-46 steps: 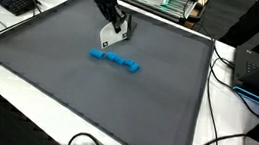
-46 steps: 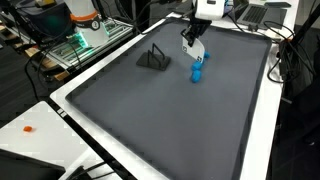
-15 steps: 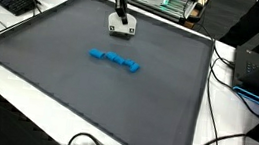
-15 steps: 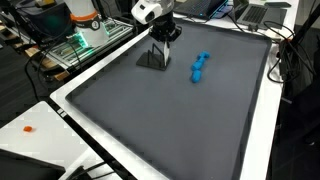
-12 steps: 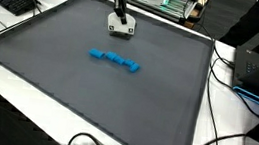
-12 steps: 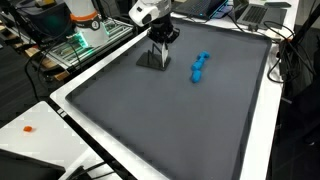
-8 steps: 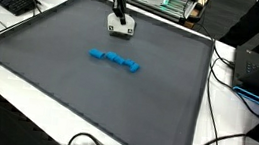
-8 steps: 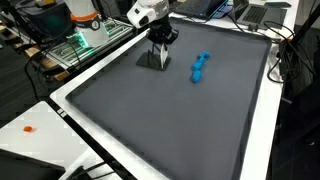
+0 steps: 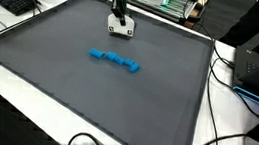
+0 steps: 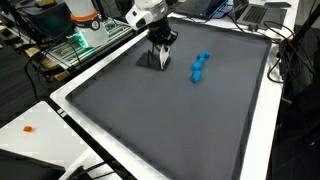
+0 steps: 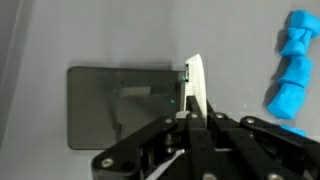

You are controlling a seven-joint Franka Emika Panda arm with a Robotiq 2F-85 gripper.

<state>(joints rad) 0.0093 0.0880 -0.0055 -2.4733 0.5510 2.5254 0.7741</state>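
mat [image 9: 164, 117]: 1, grey | my pincer [image 11: 193, 114]: jaws almost together, pinching a separate white piece | stand [image 11: 120, 105]: 1, near a mat edge; base's long axis left-right in wrist view, white piece at its right end, toward blue chain | blue chain [image 9: 114, 58]: 1, mid-mat, clear of stand

The dark grey stand [image 10: 152, 58] rests flat on the surface [image 10: 180, 120], well apart from the blue block chain [image 10: 199, 67]. It is rectangular seen from above with a thin flat base. A thin white piece held in the jaws [image 11: 197, 82] stands upright along its edge nearest the chain.
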